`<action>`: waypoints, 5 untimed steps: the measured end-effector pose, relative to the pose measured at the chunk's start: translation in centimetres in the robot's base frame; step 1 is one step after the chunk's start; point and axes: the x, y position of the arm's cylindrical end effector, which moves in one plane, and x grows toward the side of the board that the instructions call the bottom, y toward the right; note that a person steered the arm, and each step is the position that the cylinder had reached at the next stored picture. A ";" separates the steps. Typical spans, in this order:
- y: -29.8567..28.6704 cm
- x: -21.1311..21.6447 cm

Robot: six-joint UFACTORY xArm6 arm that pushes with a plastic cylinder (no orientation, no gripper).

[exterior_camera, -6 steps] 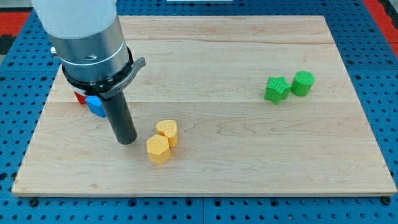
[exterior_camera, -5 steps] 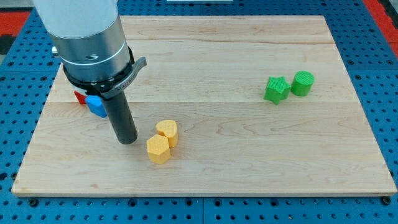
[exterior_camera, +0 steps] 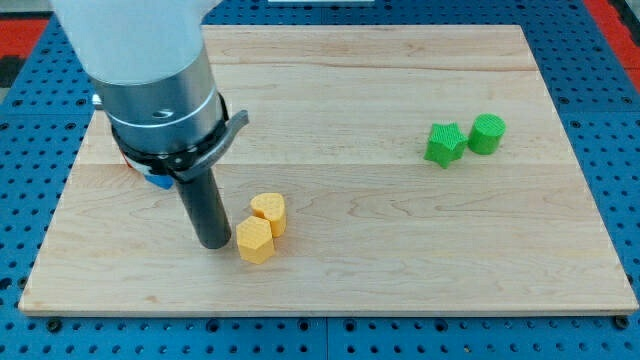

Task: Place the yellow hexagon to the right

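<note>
Far on the view's left, a blue block (exterior_camera: 157,181) and a red block (exterior_camera: 128,160) showed only as slivers behind the arm. My tip (exterior_camera: 214,243) rested on the desk (exterior_camera: 360,260), just beside the left face of the yellow hexagon (exterior_camera: 254,240), not quite touching it. There was no claw to open or close, only the rod. The hexagon sat low and left of centre, against another yellow block (exterior_camera: 269,212) above it. It looked light, rigid and slippery, likely to spin unless pushed mid-face. Well to the right sat a green star-like block (exterior_camera: 444,143) and a green cylinder (exterior_camera: 488,133).
</note>
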 end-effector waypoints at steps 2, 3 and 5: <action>5.1 1.0; 3.7 2.1; 18.1 2.5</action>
